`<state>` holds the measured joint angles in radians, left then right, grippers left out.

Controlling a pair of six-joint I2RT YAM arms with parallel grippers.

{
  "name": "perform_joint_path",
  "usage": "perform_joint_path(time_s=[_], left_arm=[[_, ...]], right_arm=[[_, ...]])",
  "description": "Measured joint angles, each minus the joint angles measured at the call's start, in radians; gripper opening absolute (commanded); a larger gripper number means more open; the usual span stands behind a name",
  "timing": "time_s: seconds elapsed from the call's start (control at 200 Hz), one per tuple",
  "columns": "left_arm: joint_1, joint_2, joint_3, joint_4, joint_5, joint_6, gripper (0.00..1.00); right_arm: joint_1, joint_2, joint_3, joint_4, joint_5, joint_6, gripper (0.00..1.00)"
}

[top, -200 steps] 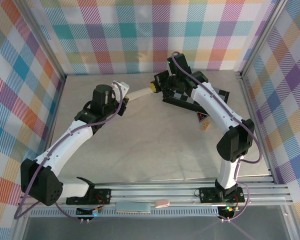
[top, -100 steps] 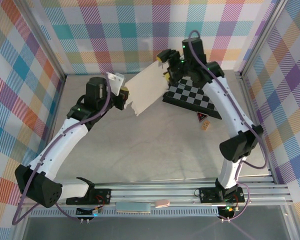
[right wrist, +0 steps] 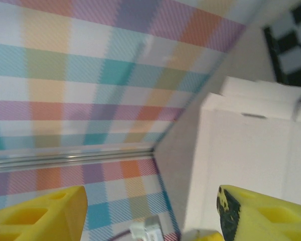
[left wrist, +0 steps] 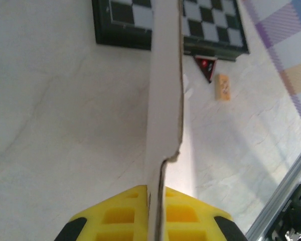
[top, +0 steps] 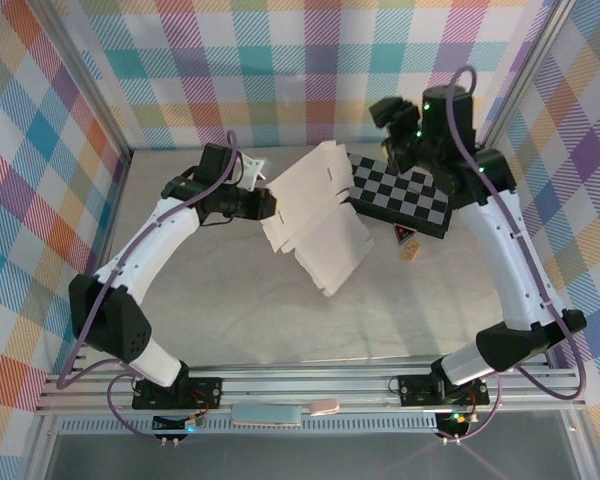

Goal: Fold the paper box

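Black chequered board (top: 402, 196) beside paper box (top: 315, 220)

Robot test cell, laboratory type. Table (top: 230, 310) is enclosed on three sides by plaid panels (top: 280, 70) on aluminium posts (top: 90, 80). Rail (top: 310, 385) at the table's near edge carries the left arm (top: 145, 245) and right arm (top: 520, 250). Chequered board (top: 400, 195) lies at its far right.
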<state>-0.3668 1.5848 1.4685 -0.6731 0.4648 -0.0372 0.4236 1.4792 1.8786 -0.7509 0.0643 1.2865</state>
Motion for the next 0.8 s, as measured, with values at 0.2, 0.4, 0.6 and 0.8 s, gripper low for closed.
perform_joint_path(time_s=[0.2, 0.4, 0.6, 0.8], left_arm=[[0.003, 0.119, 0.0, -0.034, 0.002, 0.093, 0.0], [0.003, 0.143, -0.022, -0.022, -0.005, 0.186, 0.0], [-0.008, 0.143, -0.028, -0.003, -0.008, 0.245, 0.0], [-0.013, 0.143, -0.042, -0.002, -0.021, 0.273, 0.0]], right_arm=[[0.063, -0.001, -0.299, 0.043, 0.002, 0.146, 0.65], [0.089, 0.058, -0.375, 0.101, -0.031, 0.248, 0.63], [0.105, 0.15, -0.36, 0.171, -0.058, 0.314, 0.61], [0.115, 0.267, -0.299, 0.19, -0.1, 0.361, 0.57]])
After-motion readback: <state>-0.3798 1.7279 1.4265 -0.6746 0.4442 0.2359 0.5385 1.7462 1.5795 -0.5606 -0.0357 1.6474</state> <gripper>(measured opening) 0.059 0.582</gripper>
